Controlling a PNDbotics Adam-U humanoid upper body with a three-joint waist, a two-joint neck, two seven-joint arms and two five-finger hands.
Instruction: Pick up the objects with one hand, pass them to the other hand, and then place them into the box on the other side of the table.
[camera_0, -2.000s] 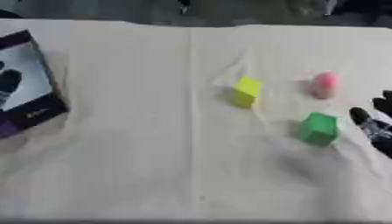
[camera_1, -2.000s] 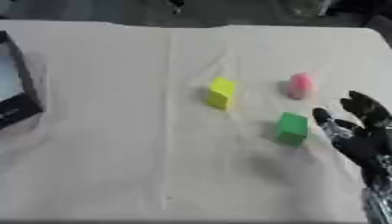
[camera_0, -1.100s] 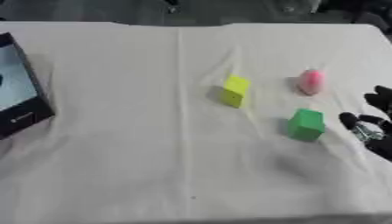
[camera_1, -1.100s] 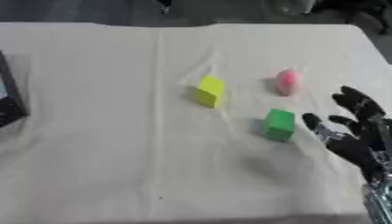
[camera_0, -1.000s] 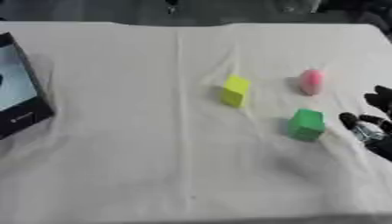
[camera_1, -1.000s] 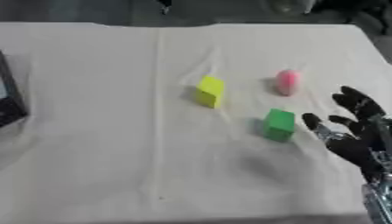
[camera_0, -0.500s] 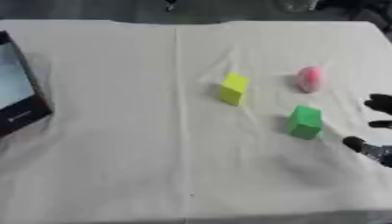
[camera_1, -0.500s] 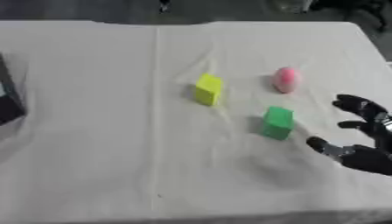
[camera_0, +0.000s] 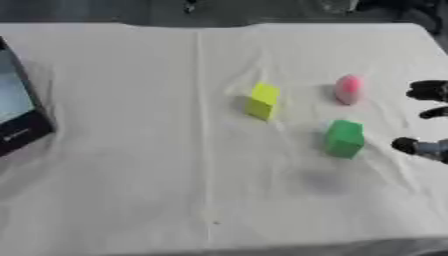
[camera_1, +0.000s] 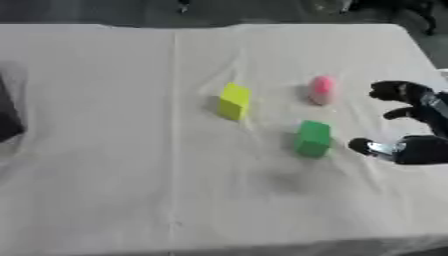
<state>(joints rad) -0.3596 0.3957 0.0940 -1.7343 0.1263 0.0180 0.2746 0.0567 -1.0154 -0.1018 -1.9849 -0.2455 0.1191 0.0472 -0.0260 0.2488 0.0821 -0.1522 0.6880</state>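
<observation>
A green block (camera_1: 311, 138), a yellow block (camera_1: 234, 101) and a pink rounded piece (camera_1: 322, 90) lie on the white cloth, right of centre. My right hand (camera_1: 416, 126) hovers just right of the green block, fingers spread and thumb low, holding nothing and apart from the block. The box (camera_0: 17, 110), dark with a pale inside, stands at the left edge of the table. My left hand shows in neither view.
The table (camera_0: 131, 175) is covered with a creased white cloth. Its far edge runs along the top, with dark floor beyond. A wide stretch of bare cloth lies between the blocks and the box.
My right hand has turned and spread its fingers beside the green block, drifting slightly right. The camera has shifted a little. The blocks stay where they were.
</observation>
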